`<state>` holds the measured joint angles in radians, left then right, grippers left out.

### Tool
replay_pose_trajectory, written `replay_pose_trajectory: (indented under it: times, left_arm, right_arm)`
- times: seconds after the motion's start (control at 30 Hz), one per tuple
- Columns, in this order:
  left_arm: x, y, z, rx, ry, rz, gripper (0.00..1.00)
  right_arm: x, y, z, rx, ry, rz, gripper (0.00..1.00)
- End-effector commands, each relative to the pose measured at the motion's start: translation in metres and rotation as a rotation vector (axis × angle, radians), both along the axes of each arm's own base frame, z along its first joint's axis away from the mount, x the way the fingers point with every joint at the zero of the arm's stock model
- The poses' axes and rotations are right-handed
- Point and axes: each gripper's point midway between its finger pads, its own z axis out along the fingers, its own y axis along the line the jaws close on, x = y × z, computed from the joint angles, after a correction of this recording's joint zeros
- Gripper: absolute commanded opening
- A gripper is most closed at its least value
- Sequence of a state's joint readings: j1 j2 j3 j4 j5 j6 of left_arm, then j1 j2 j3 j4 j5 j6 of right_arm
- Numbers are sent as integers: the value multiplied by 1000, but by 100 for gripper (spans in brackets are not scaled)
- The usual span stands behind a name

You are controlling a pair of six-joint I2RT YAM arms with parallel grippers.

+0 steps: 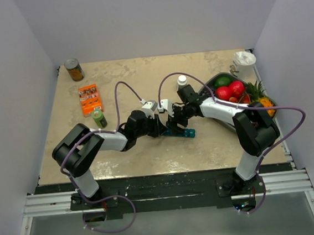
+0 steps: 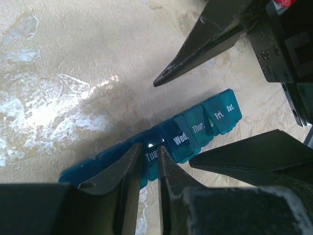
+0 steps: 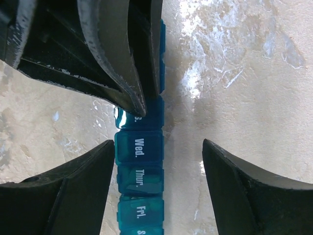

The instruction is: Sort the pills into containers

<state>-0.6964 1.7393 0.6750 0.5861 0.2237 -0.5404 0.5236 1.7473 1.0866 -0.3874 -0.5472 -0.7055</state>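
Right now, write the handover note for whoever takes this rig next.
Left gripper: nearly closed, tips down at the Tue lid of the pill box. Whether it actually grips cannot be told.
Right gripper: open, straddling the pill box at Wed and Thur, holding nothing.
Pill box: flat on the table, mid-front, between both arms.
Done: nothing visibly sorted. The Wed, Thur and Fri lids look shut, and no pill shows in any view.
Left: open the lids, fetch pills, fill the compartments.
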Motion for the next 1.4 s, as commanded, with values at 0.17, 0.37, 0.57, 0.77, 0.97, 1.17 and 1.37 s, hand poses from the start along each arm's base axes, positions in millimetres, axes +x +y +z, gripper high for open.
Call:
replay_pose_trajectory:
  times: [0.17, 0.37, 0.57, 0.77, 0.97, 1.17, 1.37]
  left_arm:
    - [4, -1, -10, 10, 4, 7, 22]
    - [1, 3, -17, 16, 21, 14, 21]
    - [0, 3, -21, 20, 29, 9, 20]
    - [-5, 4, -26, 24, 48, -4, 18]
    - [-13, 7, -33, 27, 63, -20, 17]
    - [-19, 9, -37, 35, 73, -34, 15]
    - [-22, 11, -44, 44, 90, -41, 14]
  right_arm:
    - [-2, 5, -8, -31, -27, 25, 73]
    - [-8, 5, -7, -35, -25, 58, 81]
    - [-6, 4, -9, -45, -32, 55, 80]
    - [0, 3, -7, -57, -52, 30, 73]
    - [3, 3, 1, -44, -66, 21, 70]
    - [9, -1, 9, -22, -72, -9, 67]
    - [17, -8, 17, -4, -80, -43, 64]
